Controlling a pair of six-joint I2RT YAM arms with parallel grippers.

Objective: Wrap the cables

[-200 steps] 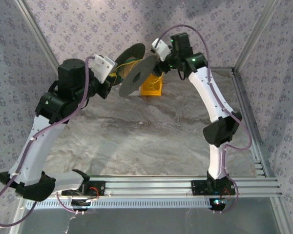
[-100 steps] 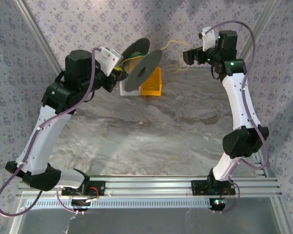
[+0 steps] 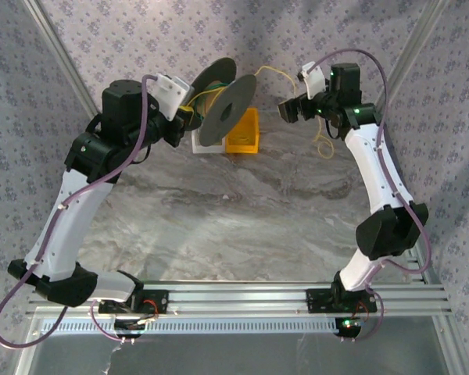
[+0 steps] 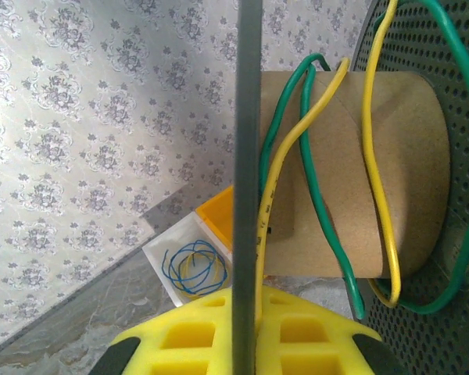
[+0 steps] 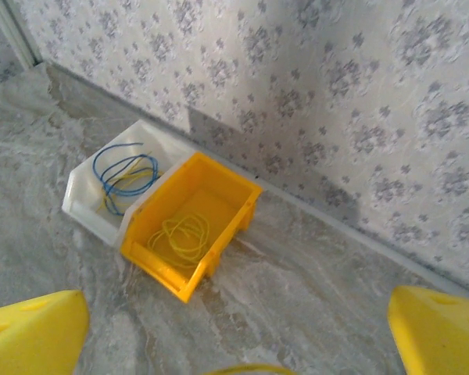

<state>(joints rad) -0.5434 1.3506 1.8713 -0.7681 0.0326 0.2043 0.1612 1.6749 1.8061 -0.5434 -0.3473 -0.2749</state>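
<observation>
Left wrist shows yellow wire on spool left pincer clamps; right pincer gapes.

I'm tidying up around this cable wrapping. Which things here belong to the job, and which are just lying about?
In use: yellow wire, spool, left gripper, right gripper.
Lying about: white bin with blue wire coil, yellow bin with yellow coil.

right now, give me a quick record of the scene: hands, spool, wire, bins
left hand: shut on the rim of the black spool
right hand: open, fingers wide apart
yellow wire: loose turns on the cardboard core beside green wire; in the top view it runs toward the right hand
white bin: blue wire coil
yellow bin: yellow wire coil
</observation>
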